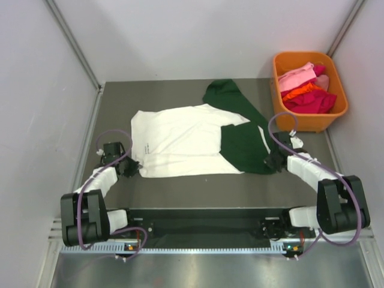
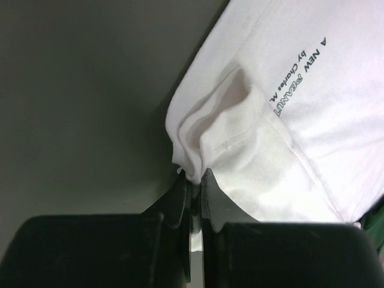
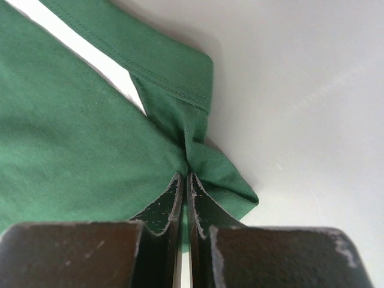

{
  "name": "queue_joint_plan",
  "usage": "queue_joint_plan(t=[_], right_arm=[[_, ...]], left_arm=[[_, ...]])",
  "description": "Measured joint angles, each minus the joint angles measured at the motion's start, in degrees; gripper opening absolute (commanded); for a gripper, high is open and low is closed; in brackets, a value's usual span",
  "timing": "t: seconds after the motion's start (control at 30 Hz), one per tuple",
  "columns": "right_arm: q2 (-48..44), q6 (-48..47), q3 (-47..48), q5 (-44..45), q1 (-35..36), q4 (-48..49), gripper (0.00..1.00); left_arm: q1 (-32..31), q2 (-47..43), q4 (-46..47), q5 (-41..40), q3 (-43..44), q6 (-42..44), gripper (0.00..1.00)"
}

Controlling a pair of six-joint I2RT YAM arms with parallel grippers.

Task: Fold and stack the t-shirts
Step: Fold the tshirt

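Left gripper [image 2: 193,180]: clamped on cream-white t-shirt [image 1: 180,141] corner, well left of orange basket [image 1: 312,123]; likely to lift it for folding.
Right gripper [image 3: 185,177]: clamped on dark green edge of the same t-shirt [image 1: 243,144], just before basket.
T-shirt: partly folded over itself, left of basket.
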Motion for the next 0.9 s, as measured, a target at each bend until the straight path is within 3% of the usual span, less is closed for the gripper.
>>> queue_joint_plan(t=[0.63,0.67,0.77,0.8,0.83,0.9], right_arm=[[-24.9,7.4,-7.9,0.8,0.0,-14.9,0.00],[-26.1,7.4,-8.0,0.7,0.0,-15.6,0.04],[-29.3,7.1,-8.3,0.5,0.0,-17.1,0.38],[-30.1,6.9,-8.3,0.6,0.0,-17.4,0.56],[-30.7,6.7,-8.3,0.4,0.0,-17.6,0.64],[-31.8,5.4,-8.3,0.0,0.0,-17.7,0.70]], left_arm=[[0.0,-17.4,-20.7,-5.4,-2.1,-3.9,0.00],[0.0,-17.9,-21.2,-5.4,-2.1,-4.1,0.00],[0.0,-19.2,-22.2,-5.2,-2.1,-4.1,0.09],[0.0,-19.4,-22.2,-4.9,-2.1,-3.9,0.16],[0.0,-19.4,-22.2,-4.5,-2.1,-3.8,0.21],[0.1,-19.4,-22.2,-3.7,-2.1,-3.3,0.31]])
